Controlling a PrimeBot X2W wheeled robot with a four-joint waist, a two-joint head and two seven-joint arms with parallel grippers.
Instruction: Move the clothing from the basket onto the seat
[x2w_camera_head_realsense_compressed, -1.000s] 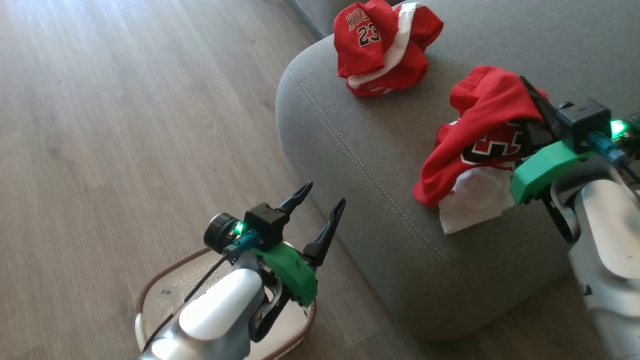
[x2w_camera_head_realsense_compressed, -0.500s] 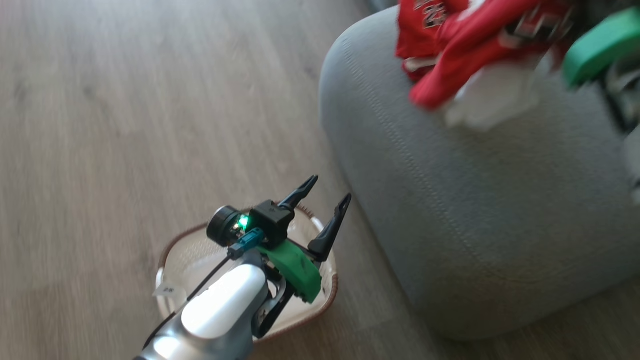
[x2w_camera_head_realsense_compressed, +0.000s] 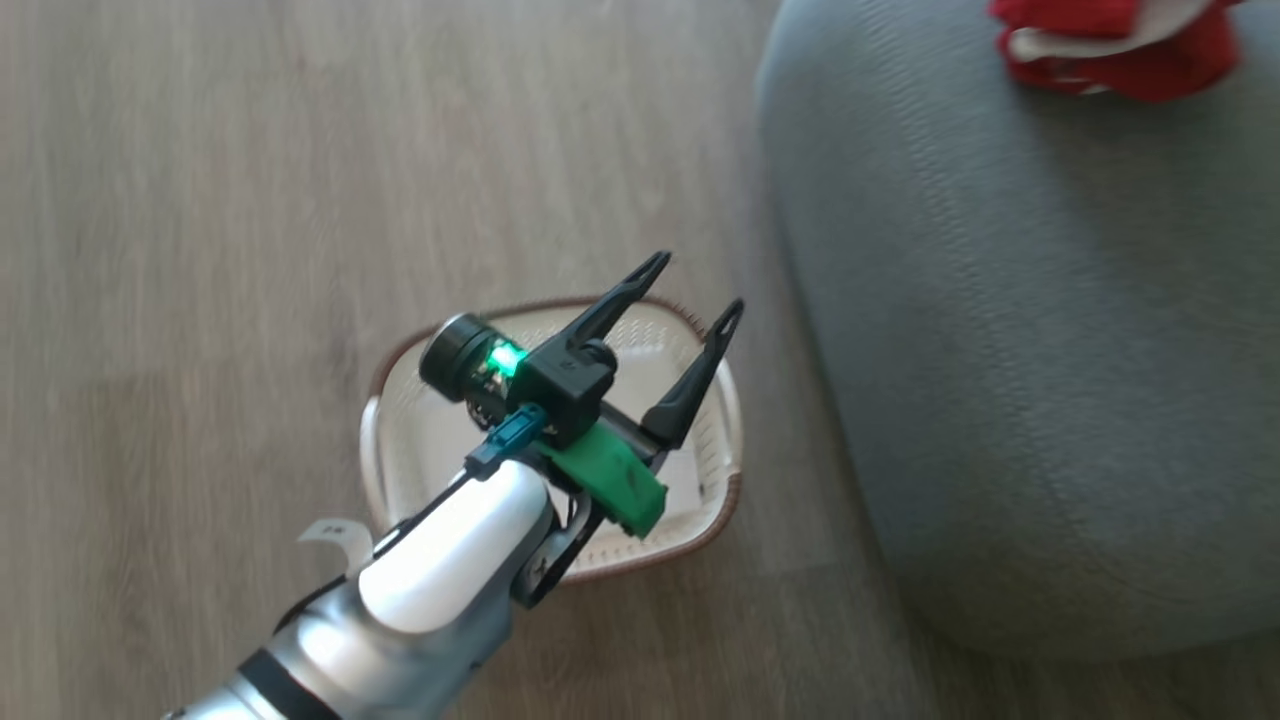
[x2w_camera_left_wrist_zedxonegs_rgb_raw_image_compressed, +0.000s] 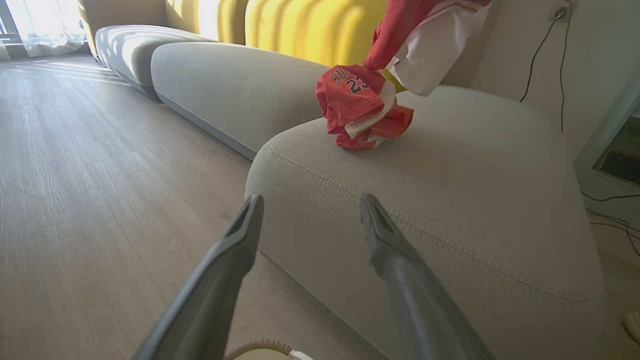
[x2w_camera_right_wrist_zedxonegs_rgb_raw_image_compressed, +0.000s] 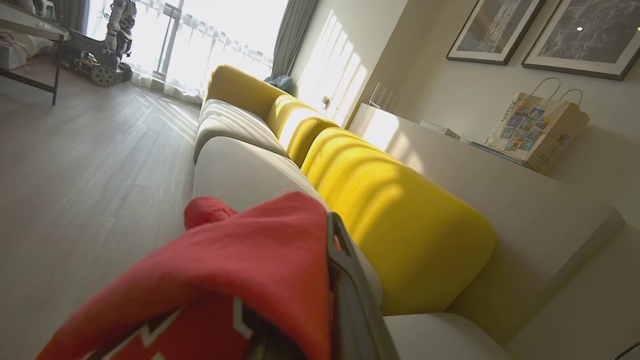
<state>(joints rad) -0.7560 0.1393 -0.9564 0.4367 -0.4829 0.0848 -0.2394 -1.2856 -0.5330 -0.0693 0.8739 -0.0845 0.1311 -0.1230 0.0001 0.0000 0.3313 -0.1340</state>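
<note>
**A:** Entry one: what differs from a second ago?
**B:** The head camera has swung down and left; the right claw has lifted the held jersey up and out of its view. The basket, cut off by the bottom edge before, now sits whole at mid-frame. The sofa now takes the right side. The loose jersey is reduced to a red-and-white strip at the top right edge.

**A:** Entry two: left claw?
**B:** The left claw has its fingers spread wide, as before, and grips nothing. It hangs over the basket, tips pointing toward the sofa.

**A:** Entry three: right claw?
**B:** The right claw is clamped together on the held jersey. Red cloth drapes over it, and one dark finger shows at the cloth's right edge.

**A:** Entry four: the clothing, relative to the claws?
**B:** The loose jersey lies crumpled on top of the sofa, its number 23 showing, far beyond the left claw and well apart from it. In the left wrist view the held jersey hangs over the sofa, just above and right of the loose one, a white part lowest. Whether the two touch, I cannot tell.

**A:** Entry five: basket?
**B:** It stands on the wood floor, just beside the sofa's left flank.
</note>
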